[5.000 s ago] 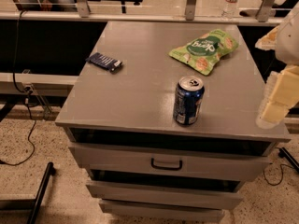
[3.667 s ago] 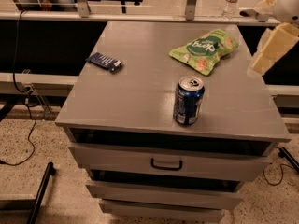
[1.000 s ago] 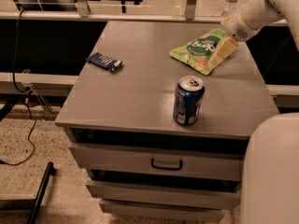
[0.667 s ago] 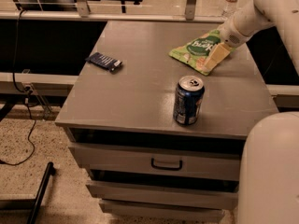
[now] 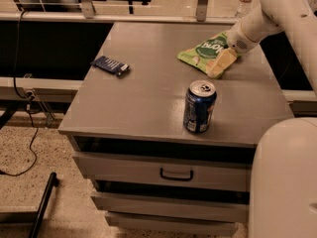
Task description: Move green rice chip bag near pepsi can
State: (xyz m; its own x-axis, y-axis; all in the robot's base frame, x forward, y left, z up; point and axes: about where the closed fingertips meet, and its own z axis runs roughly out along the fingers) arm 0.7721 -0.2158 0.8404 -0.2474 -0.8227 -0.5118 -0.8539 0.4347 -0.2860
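Currently my pale cream gripper [image 5: 221,63] rests at the near right edge of the light green crinkly rice chip bag [image 5: 204,50], touching it. Whether it has closed on the pouch I cannot tell from this angle. Behind it the white arm [image 5: 270,11] slopes up to the right and out of view. The bag lies flat at the far right of the grey cabinet top [image 5: 143,103], well apart from the upright dark blue pepsi can [image 5: 199,107], which stands near the front edge. A small dark blue flat packet [image 5: 111,65] lies off to the left, out of the way.

I judge this to be the grasp. I want a firm pinch on the bag's edge before lifting, then a low carry toward the front, setting the bag beside the can without knocking it.

Compared with a moment ago, the gripper has settled slightly lower onto the bag. The bag has shifted slightly left; the can and packet have not shifted.
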